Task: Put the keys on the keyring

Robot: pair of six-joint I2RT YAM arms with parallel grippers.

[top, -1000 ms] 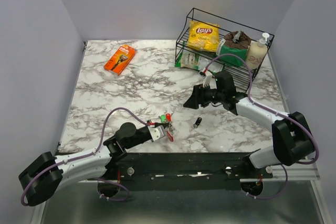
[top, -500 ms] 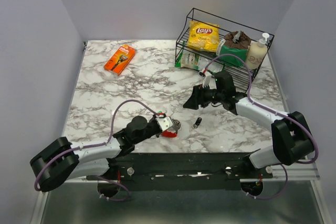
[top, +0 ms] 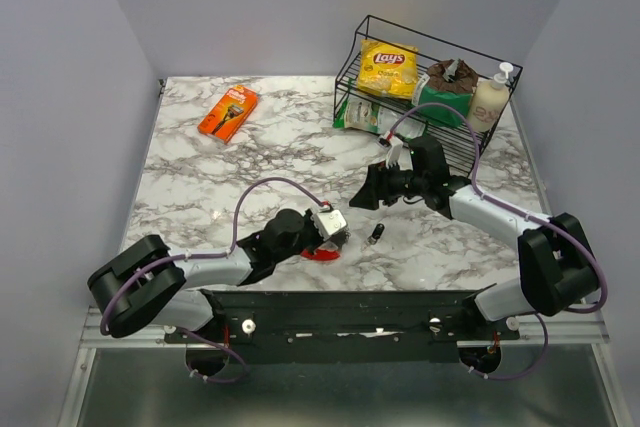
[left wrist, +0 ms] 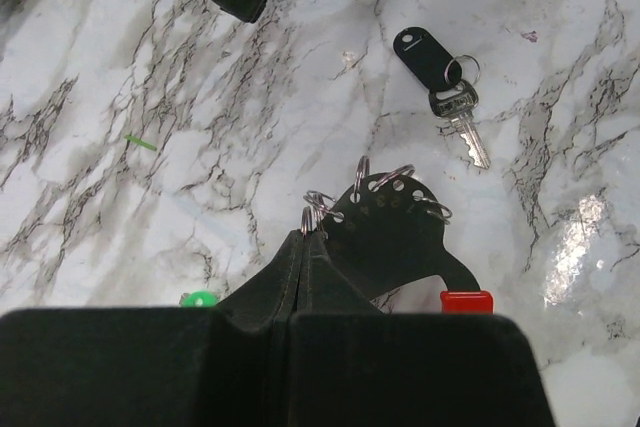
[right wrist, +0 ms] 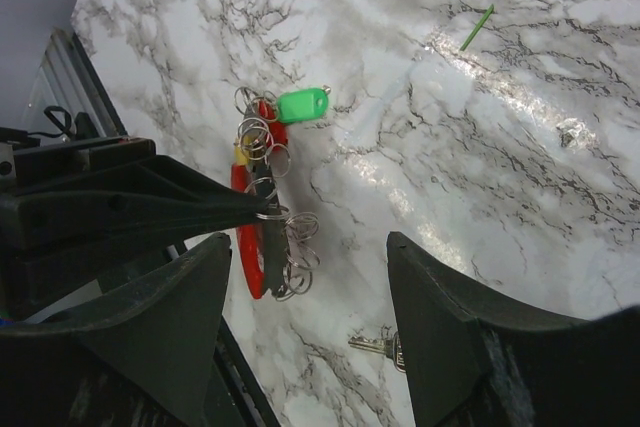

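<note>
My left gripper (top: 337,231) (left wrist: 305,239) is shut, pinching a small split ring on the keyring (left wrist: 388,232), a dark perforated plate with a red side (top: 322,254) (right wrist: 247,237). It holds the keyring just above the table near the front edge. A green-headed key (right wrist: 303,105) (left wrist: 199,299) hangs from the keyring, and a bit of yellow head (right wrist: 238,154) shows beside it. A loose silver key with a black fob (top: 377,233) (left wrist: 445,77) lies on the marble to its right. My right gripper (top: 362,194) (right wrist: 310,247) hovers open above and behind both, holding nothing.
A black wire rack (top: 352,52) at the back right holds a Lay's bag (top: 388,67), a green packet and a pump bottle (top: 490,99). An orange box (top: 228,112) lies at the back left. A thin green stick (right wrist: 477,27) lies on the marble.
My left arm has swung right and forward, carrying the keyring closer to the black-fob key. The right arm has stayed where it was.
</note>
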